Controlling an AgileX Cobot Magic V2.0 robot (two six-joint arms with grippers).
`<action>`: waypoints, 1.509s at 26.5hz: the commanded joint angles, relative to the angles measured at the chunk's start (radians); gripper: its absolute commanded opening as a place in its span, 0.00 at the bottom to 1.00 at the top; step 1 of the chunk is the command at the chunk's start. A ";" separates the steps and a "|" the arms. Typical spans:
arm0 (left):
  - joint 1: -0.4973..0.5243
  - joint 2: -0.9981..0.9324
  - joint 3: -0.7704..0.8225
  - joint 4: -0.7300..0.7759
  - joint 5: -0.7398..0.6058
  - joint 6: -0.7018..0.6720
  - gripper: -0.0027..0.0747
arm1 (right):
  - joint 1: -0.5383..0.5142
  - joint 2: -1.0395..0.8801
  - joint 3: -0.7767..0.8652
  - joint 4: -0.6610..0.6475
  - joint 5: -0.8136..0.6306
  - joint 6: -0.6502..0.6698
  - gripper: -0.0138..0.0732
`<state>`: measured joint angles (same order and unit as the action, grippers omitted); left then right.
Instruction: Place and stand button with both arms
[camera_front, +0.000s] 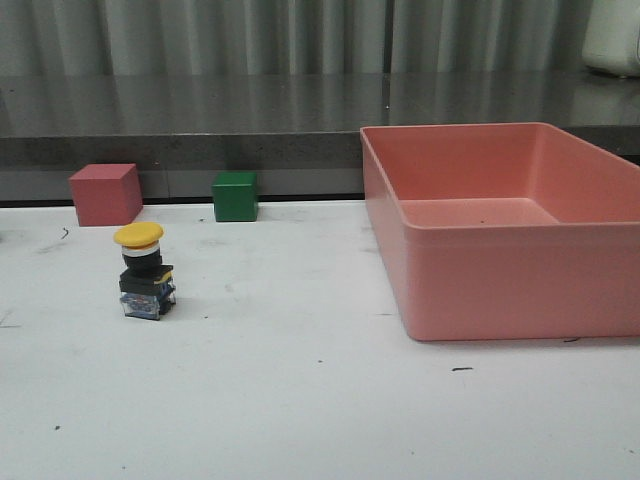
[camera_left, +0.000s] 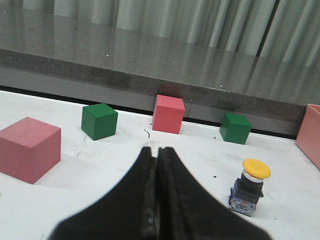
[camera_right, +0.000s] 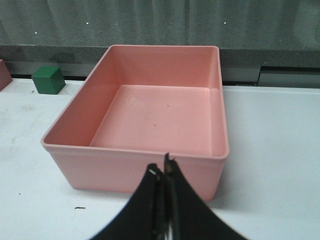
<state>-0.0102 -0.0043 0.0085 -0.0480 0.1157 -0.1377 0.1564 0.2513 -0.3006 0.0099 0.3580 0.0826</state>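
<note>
On the near table: bare white table top (camera_front: 300, 400), scuffed with small dark marks.
Left claw: left gripper (camera_left: 158, 152) seen only from its wrist camera, dark fingers pressed together along their length, nothing between them; raised above the white surface.
Right claw: right gripper (camera_right: 164, 167) likewise closed tight and empty, tips poised near the front wall of the pink bin (camera_right: 135, 170).
Button: button (camera_front: 145, 275) upright on the left part of the table, yellow mushroom cap uppermost, silver collar under it, black body and bluish base resting on the surface; free of both claws, well apart from the bin.
Bin: pink bin (camera_front: 500, 280) on the right part of the table, open at the top, inside floor bare.
Farther left: pink cube (camera_front: 104, 194) behind the button, near the table's back edge.
Farther middle: green cube (camera_front: 235, 196) beside the pink cube, between it and the bin, apart from both.
Left wrist extras: a nearer pink cube (camera_left: 27, 148) and a nearer green cube (camera_left: 99, 120) beside the closed fingers.
Backdrop: dark stone ledge (camera_front: 200, 110), then grey pleated curtain (camera_front: 250, 35).
</note>
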 joint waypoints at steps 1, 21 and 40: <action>0.001 -0.022 0.014 -0.007 -0.093 -0.005 0.01 | -0.003 0.006 -0.028 -0.010 -0.080 -0.007 0.08; 0.001 -0.022 0.014 -0.007 -0.093 -0.005 0.01 | -0.005 0.006 -0.028 -0.027 -0.073 -0.007 0.08; 0.001 -0.022 0.014 -0.007 -0.093 -0.005 0.01 | -0.129 -0.251 0.324 0.059 -0.216 -0.097 0.08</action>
<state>-0.0102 -0.0043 0.0085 -0.0480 0.1101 -0.1377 0.0367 0.0327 0.0233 0.0613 0.1946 0.0000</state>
